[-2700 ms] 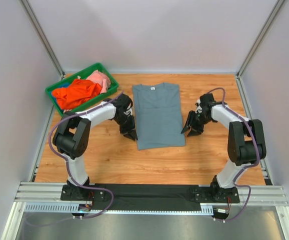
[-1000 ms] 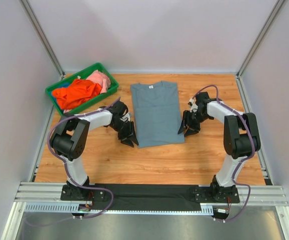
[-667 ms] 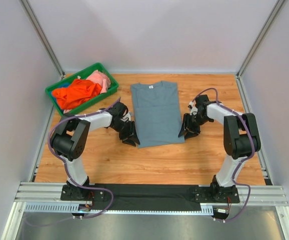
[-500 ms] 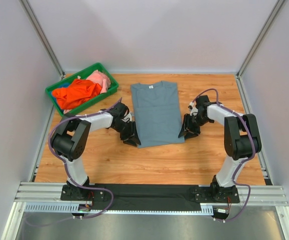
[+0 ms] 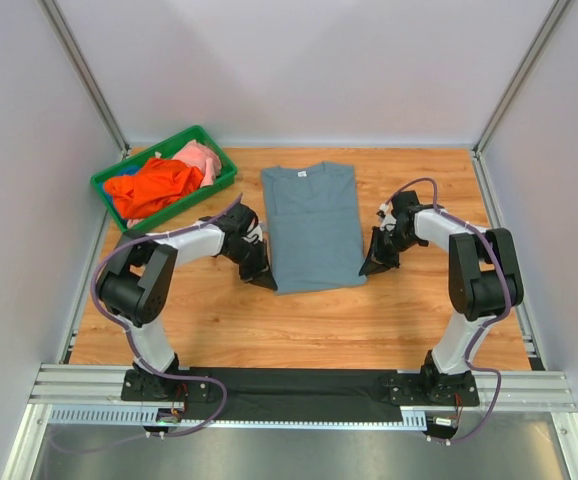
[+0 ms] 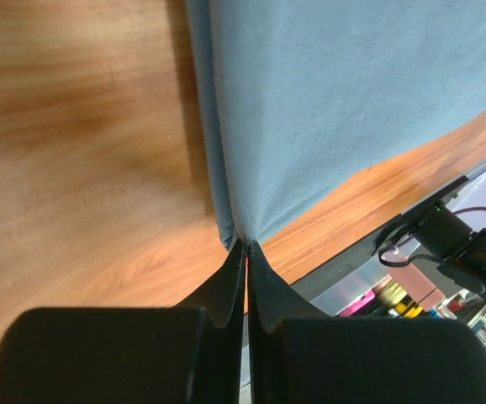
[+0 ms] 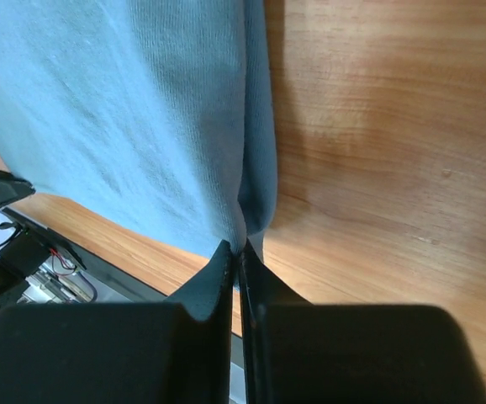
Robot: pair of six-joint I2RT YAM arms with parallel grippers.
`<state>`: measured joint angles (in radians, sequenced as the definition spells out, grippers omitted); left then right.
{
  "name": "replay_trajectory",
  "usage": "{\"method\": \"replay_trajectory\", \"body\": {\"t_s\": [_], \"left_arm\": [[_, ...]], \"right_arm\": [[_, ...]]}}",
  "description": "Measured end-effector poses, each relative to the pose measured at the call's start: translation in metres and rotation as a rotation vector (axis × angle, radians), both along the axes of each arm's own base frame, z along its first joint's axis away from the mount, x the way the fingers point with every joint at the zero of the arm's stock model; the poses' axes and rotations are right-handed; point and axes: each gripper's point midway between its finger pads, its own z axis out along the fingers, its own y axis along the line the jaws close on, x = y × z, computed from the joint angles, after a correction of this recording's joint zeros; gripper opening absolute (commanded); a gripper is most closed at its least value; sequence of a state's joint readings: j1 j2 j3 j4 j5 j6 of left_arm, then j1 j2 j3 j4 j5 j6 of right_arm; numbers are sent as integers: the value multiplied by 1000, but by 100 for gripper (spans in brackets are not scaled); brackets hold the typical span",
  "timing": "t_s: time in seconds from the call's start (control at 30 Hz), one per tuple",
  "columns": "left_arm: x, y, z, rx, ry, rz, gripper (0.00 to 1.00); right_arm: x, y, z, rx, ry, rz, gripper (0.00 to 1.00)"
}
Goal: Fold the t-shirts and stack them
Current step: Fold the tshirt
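A slate grey-blue t-shirt (image 5: 314,226) lies flat in the middle of the table, sleeves folded in, its white neck label at the far end. My left gripper (image 5: 266,279) is shut on the shirt's near left corner (image 6: 241,231). My right gripper (image 5: 367,267) is shut on the near right corner (image 7: 245,231). In each wrist view, the black fingers (image 6: 226,290) meet in a thin pinch with grey-blue fabric (image 7: 142,126) bunched at the tips. An orange t-shirt (image 5: 154,187) and a pale pink one (image 5: 201,157) lie crumpled in the bin.
A green plastic bin (image 5: 112,181) stands at the far left of the wooden table (image 5: 309,320). Grey walls enclose three sides. The black base rail (image 5: 299,385) runs along the near edge.
Both grippers slid inward to the shirt's near corners and shut on them. The shirt's near edge has drawn in slightly.
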<state>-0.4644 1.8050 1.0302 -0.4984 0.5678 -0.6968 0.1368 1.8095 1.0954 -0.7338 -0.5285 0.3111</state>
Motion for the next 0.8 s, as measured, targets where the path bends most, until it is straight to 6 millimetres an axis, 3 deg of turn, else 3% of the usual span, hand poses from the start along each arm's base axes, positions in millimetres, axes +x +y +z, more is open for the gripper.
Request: {"method": "replay_trajectory", "body": {"t_s": [0.3, 0.63, 0.8], "left_arm": [[-1, 2, 44, -51, -124, -16, 0], [-44, 18, 8, -20, -54, -44, 0], [-52, 17, -6, -31, -14, -61, 4]], "right_arm": [[3, 1, 12, 5, -39, -19, 0], [-18, 2, -8, 22, 17, -47, 0], [-19, 4, -10, 32, 16, -51, 4]]}}
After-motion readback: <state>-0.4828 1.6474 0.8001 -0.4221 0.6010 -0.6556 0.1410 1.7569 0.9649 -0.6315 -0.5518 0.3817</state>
